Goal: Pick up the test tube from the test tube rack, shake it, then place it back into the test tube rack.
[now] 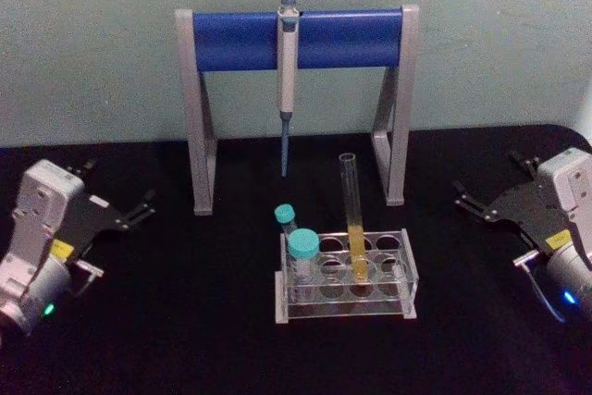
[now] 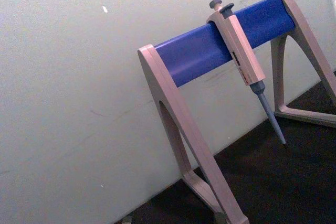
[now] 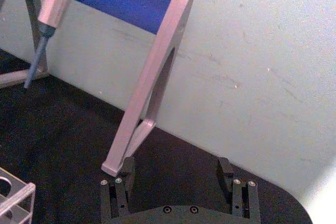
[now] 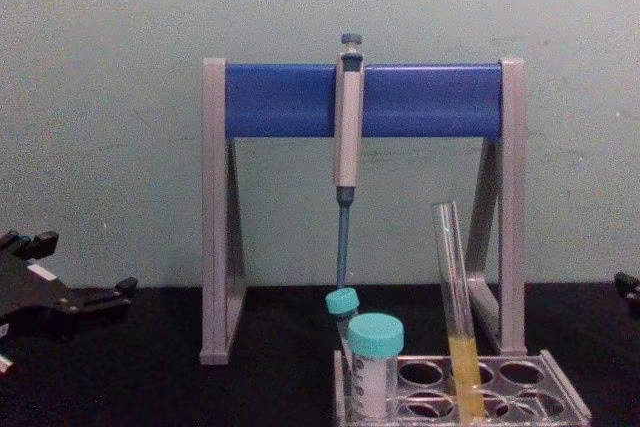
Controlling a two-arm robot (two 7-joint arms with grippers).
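Observation:
The test tube is a long clear glass tube with yellow-orange liquid at its bottom. It stands upright in a middle hole of the clear plastic test tube rack at the table's centre front, and shows in the chest view too as the test tube in the rack. My left gripper rests open on the far left, well away from the rack. On the far right my right gripper is open, holding nothing. The right wrist view has the right gripper open over black tabletop, with a corner of the rack at its edge.
Two teal-capped tubes stand at the rack's left end. Behind the rack a grey-and-blue pipette stand carries a hanging pipette. The black table ends at a pale green wall.

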